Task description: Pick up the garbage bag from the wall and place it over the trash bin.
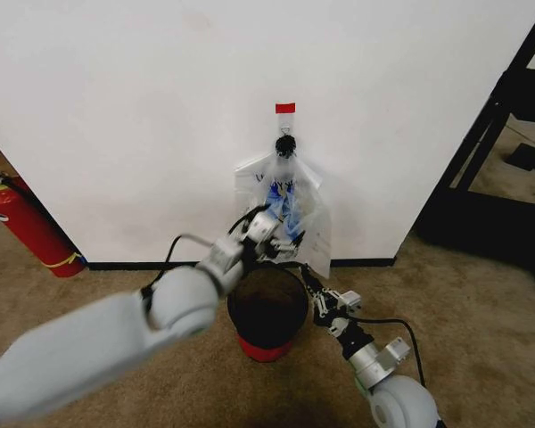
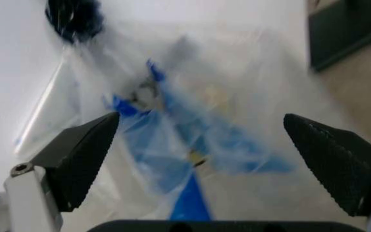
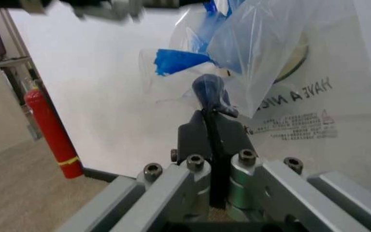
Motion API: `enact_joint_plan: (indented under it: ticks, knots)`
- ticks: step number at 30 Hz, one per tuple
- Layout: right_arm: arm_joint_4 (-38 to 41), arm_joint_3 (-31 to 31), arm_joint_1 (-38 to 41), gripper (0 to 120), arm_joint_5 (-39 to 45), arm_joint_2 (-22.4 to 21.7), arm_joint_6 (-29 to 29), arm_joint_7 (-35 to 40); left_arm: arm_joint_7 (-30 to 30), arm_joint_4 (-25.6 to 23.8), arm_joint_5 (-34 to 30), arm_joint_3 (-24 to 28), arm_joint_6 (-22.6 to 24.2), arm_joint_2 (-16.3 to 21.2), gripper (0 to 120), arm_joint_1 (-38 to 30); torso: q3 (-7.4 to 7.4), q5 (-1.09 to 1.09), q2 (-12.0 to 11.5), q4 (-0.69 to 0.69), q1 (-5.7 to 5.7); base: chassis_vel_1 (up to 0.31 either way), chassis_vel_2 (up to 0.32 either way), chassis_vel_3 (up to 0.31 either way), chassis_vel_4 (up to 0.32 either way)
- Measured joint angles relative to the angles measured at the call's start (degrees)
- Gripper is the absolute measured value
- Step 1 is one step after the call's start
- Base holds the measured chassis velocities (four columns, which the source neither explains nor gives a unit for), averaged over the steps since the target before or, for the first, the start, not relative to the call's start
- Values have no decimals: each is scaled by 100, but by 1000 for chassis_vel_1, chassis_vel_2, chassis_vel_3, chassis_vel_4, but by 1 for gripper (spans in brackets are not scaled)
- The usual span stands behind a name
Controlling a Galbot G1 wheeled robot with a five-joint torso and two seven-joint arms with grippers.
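L gripper (image 2: 198,159) w/ fingers spread apart, at garbage bag (image 1: 290,209) hanging on wall (image 1: 160,107), above trash bin (image 1: 267,312). R gripper (image 1: 314,287) at bin's right rim, pinching bag's lower edge.

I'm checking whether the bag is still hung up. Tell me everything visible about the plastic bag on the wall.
The thin see-through white plastic garbage bag with blue print patches hangs crumpled against the plain white wall, gathered at a black knot under a red tag. Black lettering shows on its lower part. Its bottom hangs just above the round black trash bin. The left tool, open, faces the bag's middle; the right tool sits at its lower edge.
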Motion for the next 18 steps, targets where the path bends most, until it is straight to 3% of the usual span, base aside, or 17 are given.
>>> enact_joint_plan:
  ticks: [5, 7, 10, 15, 18]
  knots:
    - [56, 50, -54, 0, 9, -8, 14, -16, -101, 46, -11, 267, 624, 75, 95, -201, 0, 0, 0, -2, 0, 0, 0, 0, 0]
    - [58, 52, -54, 0, 10, -9, 14, -17, -105, 39, -24, 272, 642, 83, 95, -202, 0, 0, 0, -2, 0, 0, 0, 0, 0]
    - [77, 62, -54, 0, 37, -19, 15, -21, -217, -66, -359, 283, 928, 171, 93, -200, -1, 0, 0, 1, -1, 0, 0, 0, 0]
    - [78, 55, -54, 0, 48, -18, 17, -23, -275, -78, -579, 354, 1128, 154, 77, -320, -1, 0, 1, -2, -1, 0, 0, 0, 0]
    - [84, 42, -70, 0, 47, -6, 19, -27, -374, -71, -784, 468, 1297, 80, 62, -461, -1, 0, 1, -3, -1, 0, 0, 0, 0]
